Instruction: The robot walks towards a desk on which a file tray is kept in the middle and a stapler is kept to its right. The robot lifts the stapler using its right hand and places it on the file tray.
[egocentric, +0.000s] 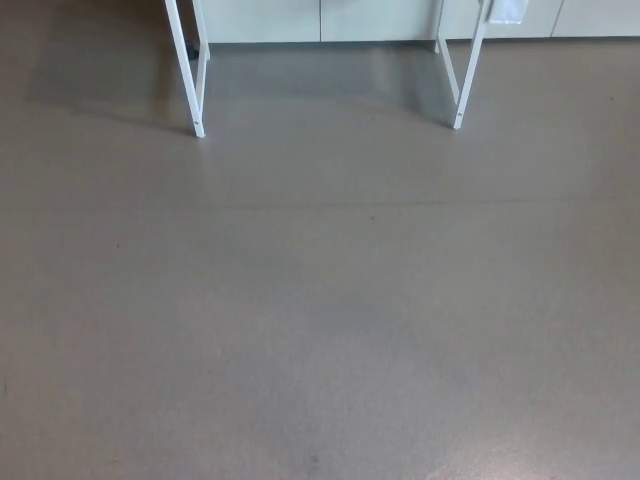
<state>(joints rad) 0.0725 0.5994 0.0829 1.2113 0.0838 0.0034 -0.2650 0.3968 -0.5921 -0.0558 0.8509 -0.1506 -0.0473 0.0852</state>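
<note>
Only the lower part of the desk shows, at the top of the head view: a white left leg (186, 70) and a white right leg (468, 70) standing on the grey floor (320, 300). The desk top, the file tray and the stapler are out of the picture. Neither of my hands nor any part of my arms is in view.
Behind the desk legs runs a pale wall or cabinet front (320, 20) with vertical seams. A small whitish thing (507, 10) hangs near the right leg at the top edge. Grey floor stretches from the desk legs to the picture's bottom.
</note>
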